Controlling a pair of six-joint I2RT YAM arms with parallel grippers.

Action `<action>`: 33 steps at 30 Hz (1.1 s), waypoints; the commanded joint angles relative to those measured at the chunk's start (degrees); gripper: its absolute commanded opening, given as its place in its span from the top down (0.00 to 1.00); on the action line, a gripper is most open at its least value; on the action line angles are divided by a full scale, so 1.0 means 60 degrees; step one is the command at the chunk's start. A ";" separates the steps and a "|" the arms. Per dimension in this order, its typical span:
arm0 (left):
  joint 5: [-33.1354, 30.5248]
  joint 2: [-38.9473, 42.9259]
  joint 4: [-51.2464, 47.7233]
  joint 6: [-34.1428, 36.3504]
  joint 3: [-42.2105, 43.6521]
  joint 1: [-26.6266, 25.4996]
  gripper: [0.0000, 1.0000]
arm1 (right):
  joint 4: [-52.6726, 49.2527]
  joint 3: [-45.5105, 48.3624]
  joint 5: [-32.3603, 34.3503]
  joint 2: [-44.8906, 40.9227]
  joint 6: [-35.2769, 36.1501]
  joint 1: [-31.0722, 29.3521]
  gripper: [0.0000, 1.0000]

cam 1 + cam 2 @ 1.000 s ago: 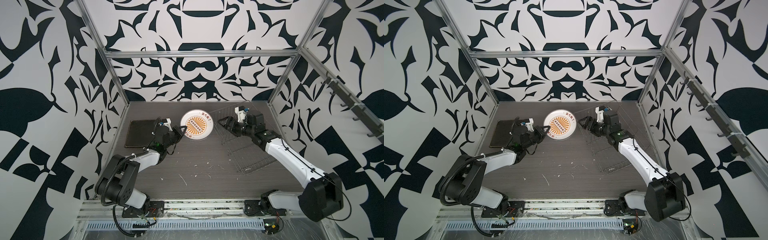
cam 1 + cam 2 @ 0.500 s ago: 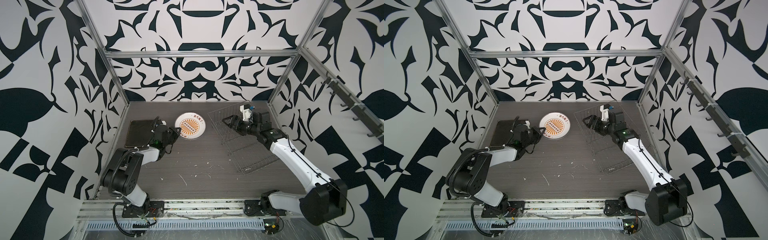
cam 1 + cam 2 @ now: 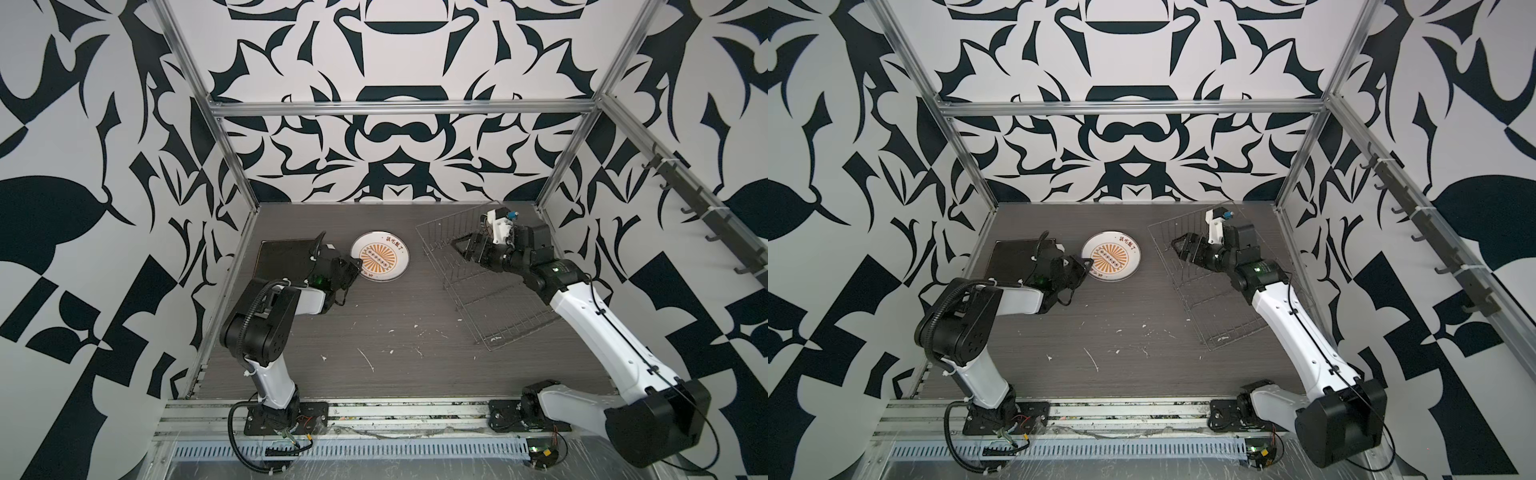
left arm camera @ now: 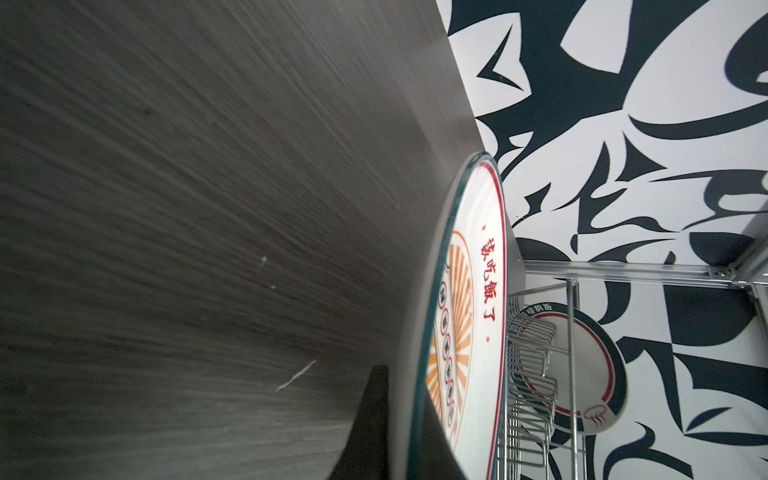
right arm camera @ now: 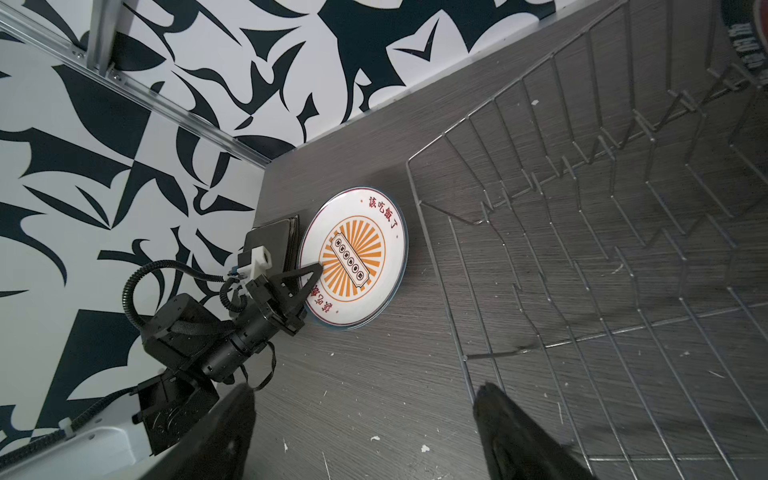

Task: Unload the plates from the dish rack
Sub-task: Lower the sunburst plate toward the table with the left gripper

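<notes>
**Three plates counted: one out on the table, one held above it, one in the rack**

One table (image 3: 395, 332): dark, wood-grained, carries everything else.

Two arms, white and black: left arm (image 3: 286, 299) folded toward the far left, right arm (image 3: 602, 328) stretched out over the rack toward the far right corner.

One dish rack (image 3: 490, 291): silver wire, sits on the right half of the table, skewed to its edges, with raised sides and rows of upright tines. Shows bare tines along most of its length in both top views.

Three plates.
- One black square plate (image 3: 282, 259): lies flat at the far left, well apart from the rack, partly covered by the left wrist.
- One round sunburst plate (image 3: 380, 257): white, dark-rimmed, with orange rays and red lettering. Held out of the rack, above the table between the black plate and the rack, just beside the black one; cannot tell whether touching it.
- One second round plate (image 4: 590, 365): white with a dark band and a red ring. Stands on edge inside the rack in the left wrist view; cannot be made out in the top views.

Two grippers.
- One left gripper (image 5: 319, 269): jaws closed on the sunburst plate's rim, on the side nearest the black plate.
- One right gripper (image 3: 459, 250): jaws spread wide, nothing between them; hangs above the far end of the rack.

White flecks (image 3: 370, 361): scattered over the near half of the table, too small and too many to count
</notes>
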State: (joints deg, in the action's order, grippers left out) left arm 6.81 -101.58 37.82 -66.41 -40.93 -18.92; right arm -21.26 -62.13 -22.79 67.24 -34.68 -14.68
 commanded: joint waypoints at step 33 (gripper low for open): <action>-0.0329 -0.0720 0.0437 -0.0046 -0.0398 0.0282 0.96 | -0.0430 -0.0169 0.0399 -0.0485 0.0607 0.0190 0.13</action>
State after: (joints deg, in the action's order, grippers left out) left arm 4.82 -105.51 37.87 -66.17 -41.43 -17.52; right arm -24.12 -62.13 -21.12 65.65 -32.16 -13.82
